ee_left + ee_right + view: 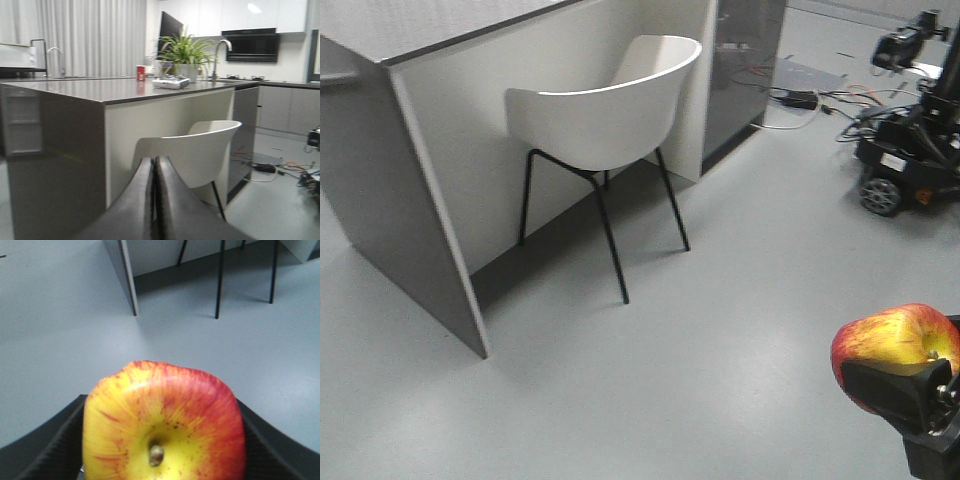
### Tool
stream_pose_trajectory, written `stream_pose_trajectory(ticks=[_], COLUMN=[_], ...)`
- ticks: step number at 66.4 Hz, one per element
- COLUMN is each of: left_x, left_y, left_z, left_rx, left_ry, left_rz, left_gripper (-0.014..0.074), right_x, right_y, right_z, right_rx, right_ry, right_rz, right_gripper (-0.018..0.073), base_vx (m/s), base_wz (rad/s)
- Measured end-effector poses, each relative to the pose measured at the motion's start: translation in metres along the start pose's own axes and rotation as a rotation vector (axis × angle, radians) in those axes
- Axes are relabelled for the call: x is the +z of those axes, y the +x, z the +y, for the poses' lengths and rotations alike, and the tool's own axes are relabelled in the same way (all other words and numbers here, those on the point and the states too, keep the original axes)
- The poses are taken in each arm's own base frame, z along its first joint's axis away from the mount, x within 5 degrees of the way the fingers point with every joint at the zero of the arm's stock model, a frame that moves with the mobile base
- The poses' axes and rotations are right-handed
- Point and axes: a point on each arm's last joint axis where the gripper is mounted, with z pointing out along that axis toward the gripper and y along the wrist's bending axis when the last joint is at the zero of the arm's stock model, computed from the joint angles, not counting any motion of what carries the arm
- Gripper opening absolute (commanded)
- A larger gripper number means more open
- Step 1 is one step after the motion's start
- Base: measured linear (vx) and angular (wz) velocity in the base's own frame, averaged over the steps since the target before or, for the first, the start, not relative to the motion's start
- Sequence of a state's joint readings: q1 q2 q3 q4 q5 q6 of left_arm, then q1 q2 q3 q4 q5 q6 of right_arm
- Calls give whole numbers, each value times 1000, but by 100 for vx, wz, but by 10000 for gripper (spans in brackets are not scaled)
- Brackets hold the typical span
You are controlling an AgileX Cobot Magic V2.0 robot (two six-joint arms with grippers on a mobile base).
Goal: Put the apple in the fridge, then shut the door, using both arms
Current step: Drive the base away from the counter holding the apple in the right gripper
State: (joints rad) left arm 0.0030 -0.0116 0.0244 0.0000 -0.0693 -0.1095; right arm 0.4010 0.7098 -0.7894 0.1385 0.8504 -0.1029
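Two grippers: the right gripper (908, 392) grasps the apple (165, 425) at lower right; the left gripper (155, 197) is clenched, empty.

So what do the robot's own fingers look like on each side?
The left fingers are dark grey to black, smooth and matte, tapering to narrow pointed tips. The right fingers are black with a fine grip texture on their inner faces; the near one's broad, blunt tip shows in front of the apple. No markings show on them.
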Motion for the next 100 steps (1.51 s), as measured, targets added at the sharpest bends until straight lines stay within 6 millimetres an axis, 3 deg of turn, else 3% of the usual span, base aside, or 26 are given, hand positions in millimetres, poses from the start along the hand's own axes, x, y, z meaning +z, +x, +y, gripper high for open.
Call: stream_pose_trajectory(ticks=[100], left_x=[0], left_y=[0], left_z=[0], left_rx=[0], left_ry=[0], left_rz=[0], left_gripper=[-6], right_x=[0], right_y=[0], right_z=[0], right_rx=[0], right_ry=[0], right_rz=[0], right_gripper=[194], base_vx=[-2], base_wz=[38])
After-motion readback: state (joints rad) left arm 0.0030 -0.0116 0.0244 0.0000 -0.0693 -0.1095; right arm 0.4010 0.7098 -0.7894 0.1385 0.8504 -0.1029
